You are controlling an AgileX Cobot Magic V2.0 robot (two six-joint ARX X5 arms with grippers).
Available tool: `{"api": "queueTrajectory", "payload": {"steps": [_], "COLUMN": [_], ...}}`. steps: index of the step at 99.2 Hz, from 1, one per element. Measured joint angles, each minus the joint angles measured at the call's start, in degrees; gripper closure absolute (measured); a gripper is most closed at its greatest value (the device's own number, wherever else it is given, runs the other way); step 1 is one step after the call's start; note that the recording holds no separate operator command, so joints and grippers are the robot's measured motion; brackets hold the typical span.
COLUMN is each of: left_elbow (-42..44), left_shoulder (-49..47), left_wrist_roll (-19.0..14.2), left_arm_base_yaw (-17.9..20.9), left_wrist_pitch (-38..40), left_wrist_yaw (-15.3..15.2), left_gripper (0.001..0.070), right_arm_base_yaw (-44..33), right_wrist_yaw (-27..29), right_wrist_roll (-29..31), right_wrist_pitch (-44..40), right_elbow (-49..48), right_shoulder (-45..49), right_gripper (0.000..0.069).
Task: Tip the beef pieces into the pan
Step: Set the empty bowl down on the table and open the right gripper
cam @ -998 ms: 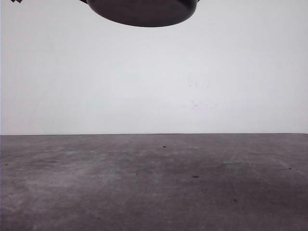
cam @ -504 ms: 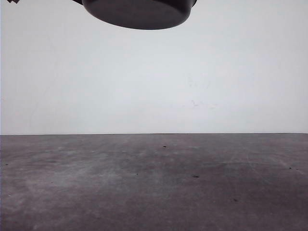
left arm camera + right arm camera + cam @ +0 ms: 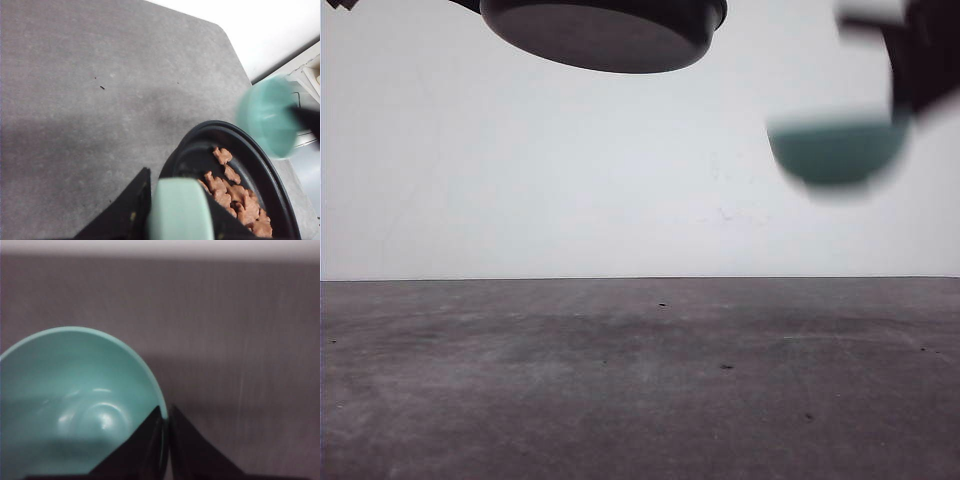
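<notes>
The black pan is held up in the air, and its underside shows at the top of the front view. My left gripper is shut on its mint-green handle. The orange-brown beef pieces lie heaped inside the pan. My right gripper is shut on the rim of a teal bowl, whose inside looks empty. That bowl hangs blurred beside the pan, and in the front view it sits to the right of the pan and lower, under the dark right arm.
The grey table top lies well below both held things, with a few small dark specks. A white wall stands behind it. The table's rounded corner and pale furniture lie beyond the bowl.
The teal bowl and the right arm have come into the front view from the right. The pan has drifted a little left and lower, showing more of its flat underside.
</notes>
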Motion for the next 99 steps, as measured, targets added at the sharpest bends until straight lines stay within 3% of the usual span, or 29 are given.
{"api": "queueTrajectory", "payload": {"steps": [18,32,66,74,84,89,99], "left_elbow": [0.0,0.0,0.0,0.0,0.0,0.0,0.0], "left_shoulder": [0.0,0.0,0.0,0.0,0.0,0.0,0.1], "left_wrist_roll": [0.1,0.2,0.2,0.3,0.3,0.4,0.7], "left_arm_base_yaw": [0.0,0.0,0.0,0.0,0.0,0.0,0.7], "left_wrist_pitch": [-0.2,-0.5,-0.5,-0.5,-0.4,-0.4,-0.2], "left_wrist_yaw": [0.2,0.2,0.2,0.2,0.2,0.2,0.3], "left_gripper": [0.066,0.066,0.066,0.066,0.066,0.066,0.066], "right_arm_base_yaw": [-2.2,-2.1,-2.1,-2.0,-2.0,-2.0,-2.0], "right_wrist_yaw": [-4.0,-3.9,-3.8,-3.9,-4.5,-5.6,-9.6], "right_wrist_roll": [3.6,3.4,3.4,3.4,3.4,3.5,4.6], "right_wrist_pitch": [4.6,7.3,5.1,4.0,3.9,3.5,3.7], "right_elbow": [-10.5,-10.8,-10.3,-10.3,-10.3,-10.2,-9.1], "right_shoulder": [5.4,7.5,11.0,11.0,9.6,7.9,2.6], "right_gripper": [0.0677,0.0677,0.066,0.0536,0.0234,0.0118,0.0024]}}
